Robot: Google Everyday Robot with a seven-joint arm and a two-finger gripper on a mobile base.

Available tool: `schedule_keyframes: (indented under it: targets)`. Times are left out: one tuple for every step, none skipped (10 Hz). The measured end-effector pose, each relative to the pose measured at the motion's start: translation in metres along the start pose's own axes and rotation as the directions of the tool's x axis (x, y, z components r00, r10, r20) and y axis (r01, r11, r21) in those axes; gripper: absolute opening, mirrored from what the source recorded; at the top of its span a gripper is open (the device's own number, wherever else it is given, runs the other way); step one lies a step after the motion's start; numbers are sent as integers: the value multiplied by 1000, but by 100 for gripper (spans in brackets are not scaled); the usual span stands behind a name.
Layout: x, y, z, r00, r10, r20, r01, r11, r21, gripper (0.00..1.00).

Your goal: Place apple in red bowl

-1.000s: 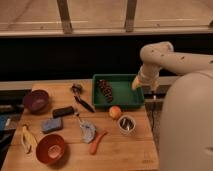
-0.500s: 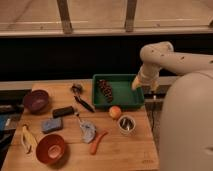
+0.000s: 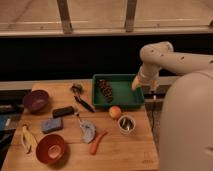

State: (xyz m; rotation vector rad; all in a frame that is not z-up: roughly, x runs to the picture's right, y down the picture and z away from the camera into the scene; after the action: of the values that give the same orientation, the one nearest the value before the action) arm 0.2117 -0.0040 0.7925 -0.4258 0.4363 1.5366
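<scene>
The apple (image 3: 115, 112), small and yellowish with a red-orange blush, sits on the wooden table just in front of the green tray (image 3: 123, 101). The red bowl (image 3: 50, 148) stands empty at the front left of the table, far from the apple. My gripper (image 3: 136, 85) hangs at the end of the white arm over the tray's right edge, up and to the right of the apple and holding nothing that I can see.
A small metal cup (image 3: 126, 124) stands right of the apple. A pine cone (image 3: 105, 90) lies in the tray. A carrot (image 3: 97, 142) and grey object (image 3: 87, 131) lie between apple and red bowl; a blue sponge (image 3: 51, 125), black block (image 3: 63, 111), banana (image 3: 26, 137) and purple bowl (image 3: 36, 100) lie farther left.
</scene>
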Motion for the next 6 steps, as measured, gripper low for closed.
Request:
schedule_keyframes:
  targets:
    - [-4, 8, 0, 1000, -14, 4, 14, 1000, -5, 62]
    - [-10, 21, 0, 999, -33, 9, 34, 999, -13, 62]
    - [-17, 36, 0, 998, -56, 15, 56, 998, -24, 62]
    - [-21, 47, 1, 997, -77, 19, 78, 996, -31, 62]
    - [-24, 59, 2, 995, -100, 24, 100, 994, -44, 62]
    - [-25, 74, 2, 992, -126, 25, 128, 990, -64, 62]
